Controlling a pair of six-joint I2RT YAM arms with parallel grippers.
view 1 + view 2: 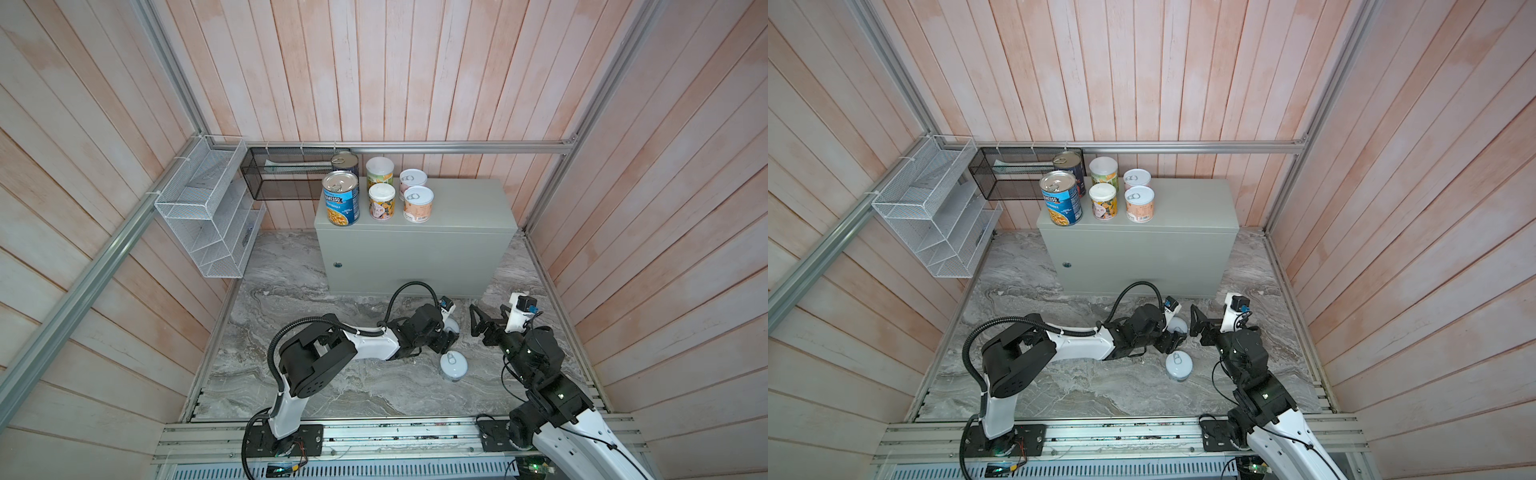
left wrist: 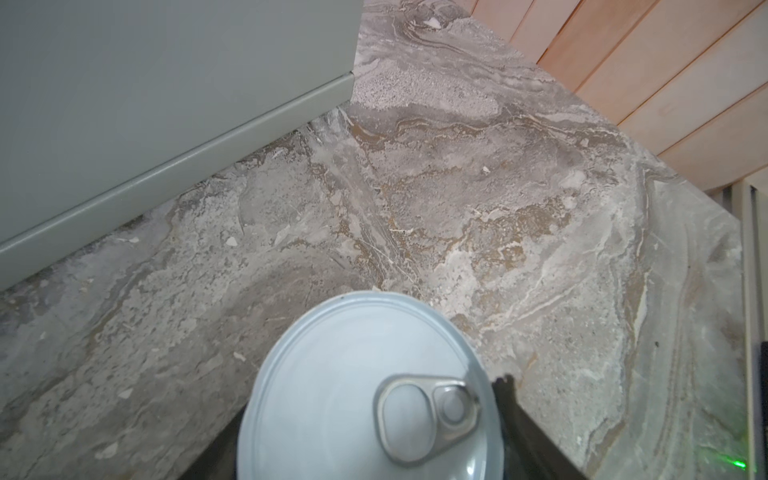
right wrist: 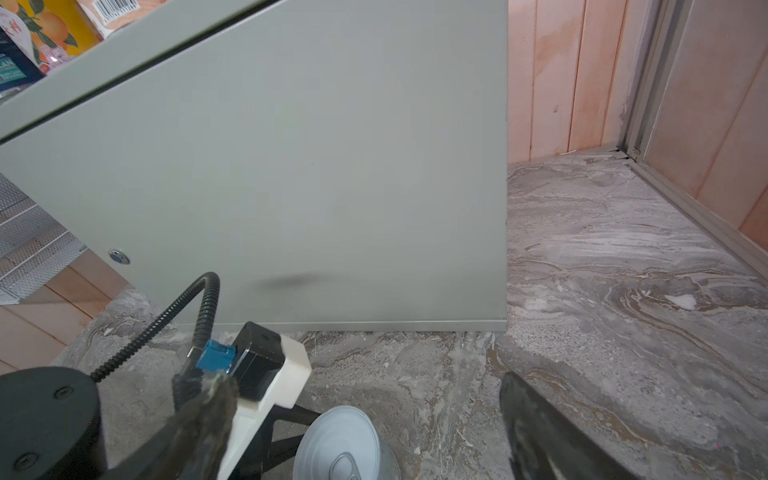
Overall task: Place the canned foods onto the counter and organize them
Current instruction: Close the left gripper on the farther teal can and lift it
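On the marble, left gripper clasps a pull-tab can, right gripper gapes wide; six cans top the counter.

I count six cans upright atop the grey box (left end), nearer short can, farther short can, both upright in front.

Left arm stretched low, jaws clamped (right arm's jaws wide)
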